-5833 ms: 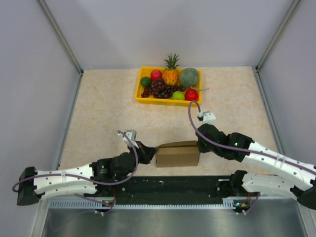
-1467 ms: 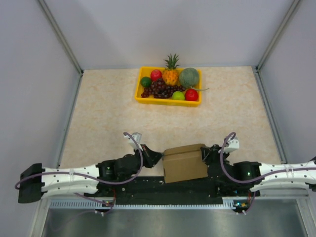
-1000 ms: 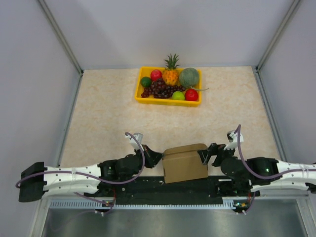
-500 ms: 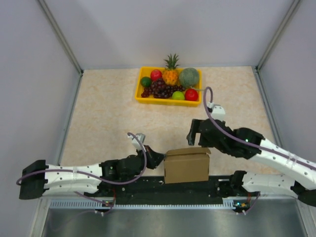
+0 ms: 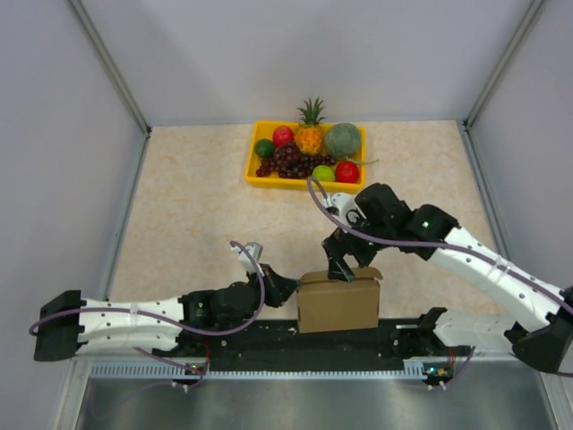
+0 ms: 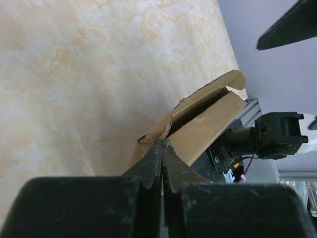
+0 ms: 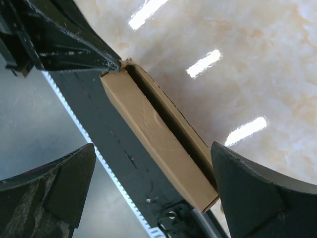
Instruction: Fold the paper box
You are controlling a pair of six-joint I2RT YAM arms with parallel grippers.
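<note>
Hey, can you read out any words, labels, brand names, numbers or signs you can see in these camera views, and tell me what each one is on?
No readable text in any view.
paper box: plain brown cardboard, no print or label showing.
yellow tray of fruit: no writing or stickers visible.
white arm casings: only small dark dots, no lettering that can be made out.

Right jaws now above paper box
</note>
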